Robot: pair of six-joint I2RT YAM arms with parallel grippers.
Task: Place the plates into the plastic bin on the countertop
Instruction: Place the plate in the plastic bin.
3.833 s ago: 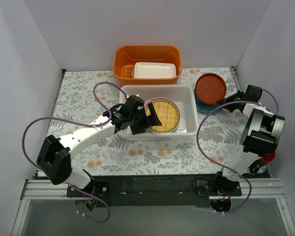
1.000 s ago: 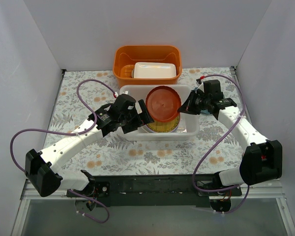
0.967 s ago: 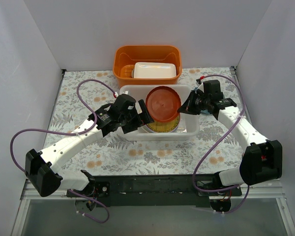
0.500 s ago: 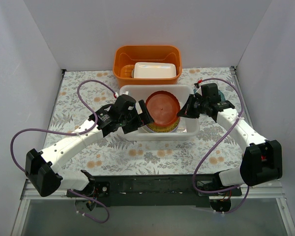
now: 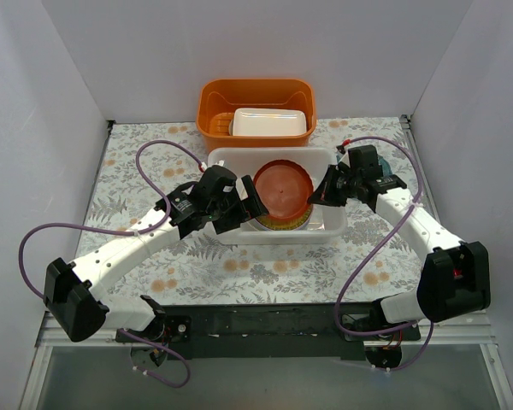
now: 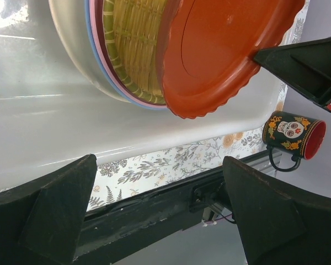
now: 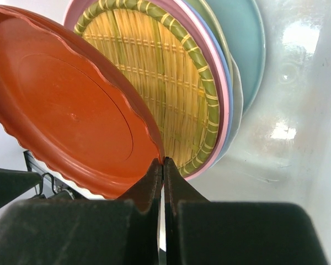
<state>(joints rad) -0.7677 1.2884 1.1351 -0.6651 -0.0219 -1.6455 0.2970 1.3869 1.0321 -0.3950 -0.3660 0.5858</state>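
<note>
The red-brown plate (image 5: 282, 190), its rim pinched in the clenched right gripper (image 7: 163, 165), has sunk into the plastic bin (image 5: 329, 224), tilted just above the stacked plates (image 7: 154, 83), nearly ready for release; the left gripper (image 5: 239, 205) stands wide open.

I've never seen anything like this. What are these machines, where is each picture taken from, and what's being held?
Two robot arms are bolted side by side. One picture looks down from above; two come from cameras on the wrists. On the flowered countertop stand a white plastic bin and an orange tub holding a white box. The right gripper pinches the rim of a red-brown plate, tilted above the stacked plates in the bin. The left gripper is open nearby, holding nothing.
</note>
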